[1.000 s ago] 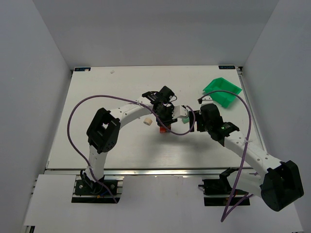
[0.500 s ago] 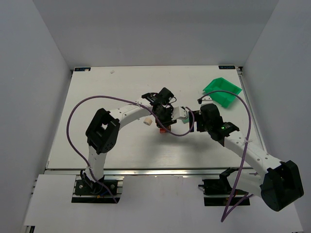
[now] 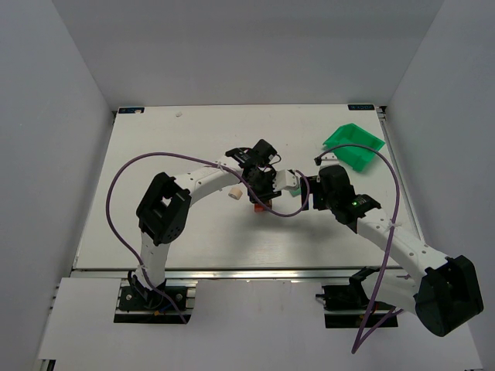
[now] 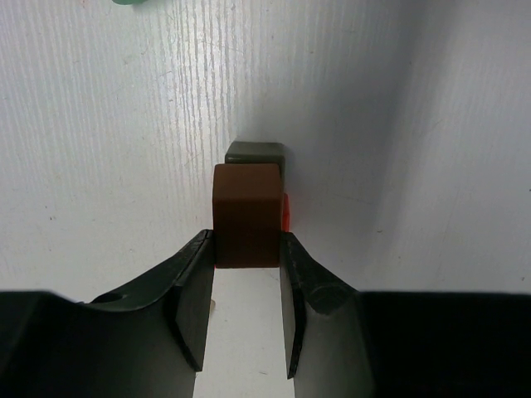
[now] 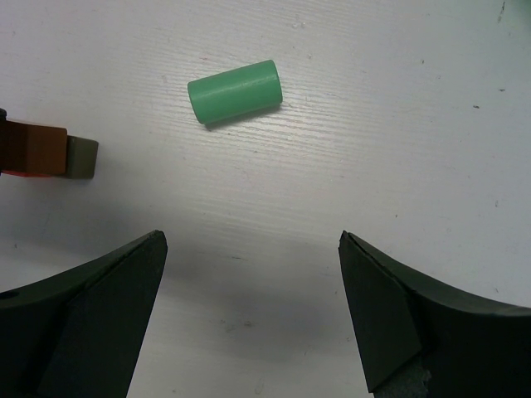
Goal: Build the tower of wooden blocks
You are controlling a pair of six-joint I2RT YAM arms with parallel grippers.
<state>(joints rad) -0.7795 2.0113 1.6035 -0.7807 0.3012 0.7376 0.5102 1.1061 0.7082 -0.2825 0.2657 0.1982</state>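
The wood block tower (image 3: 257,205) stands at the middle of the tabletop (image 3: 155,154): I see 1 grey-green block (image 4: 255,152) and 1 red block (image 4: 284,212) under the dark brown block (image 4: 246,207) that my left tool (image 4: 246,245) grasps. My right tool (image 5: 250,240) hangs released, jaws wide, above a pale green cylinder (image 5: 235,91) lying near the tower.

Overhead view takes in the whole worktop (image 3: 155,139); both wrist views look down close, sharing the brown block (image 4: 246,214).
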